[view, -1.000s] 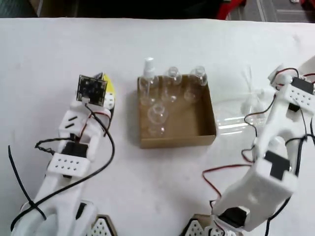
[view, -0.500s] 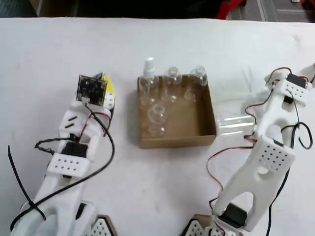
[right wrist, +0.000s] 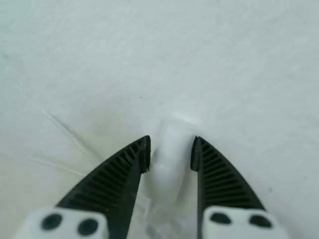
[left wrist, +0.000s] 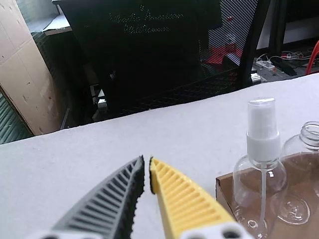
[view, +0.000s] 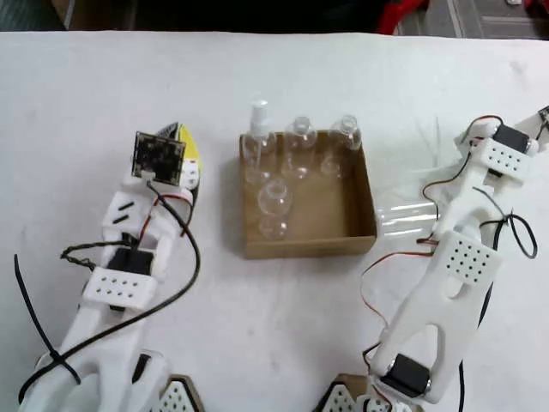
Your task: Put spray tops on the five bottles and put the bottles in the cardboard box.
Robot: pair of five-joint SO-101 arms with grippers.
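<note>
Under everything, table (view: pixel 86 77): white, running from the left edge to the right edge.
Left arm (view: pixel 129 249): white, at the near left, lying left of the box (view: pixel 309 245) and pointing toward the far side.
Right arm (view: pixel 455 283): white, at the near right, lying right of the box and pointing toward the far side.
Box: brown cardboard, open on top, at the centre of the table between the two arms.
Capped bottle (view: pixel 257 142): clear, upright in the far-left corner of the box, with a white top fitted.
Open bottles (view: pixel 298 148): three clear bottles without tops, all in the box. Two stand along the far wall to the right of the capped bottle. The third sits nearer, left of centre.
Loose bottle (view: pixel 401 220): clear, lying on its side on the table just right of the box, beside the right arm.
Left gripper (left wrist: pixel 147 168): grey and yellow fingers pressed together, holding nothing, left of the box.
Right gripper (right wrist: pixel 170 145): black fingers pinching the spray top (right wrist: pixel 169 164), low over the table, right of the box.
Spray top: white, held between the right gripper's fingers. Contact with the table cannot be told.
</note>
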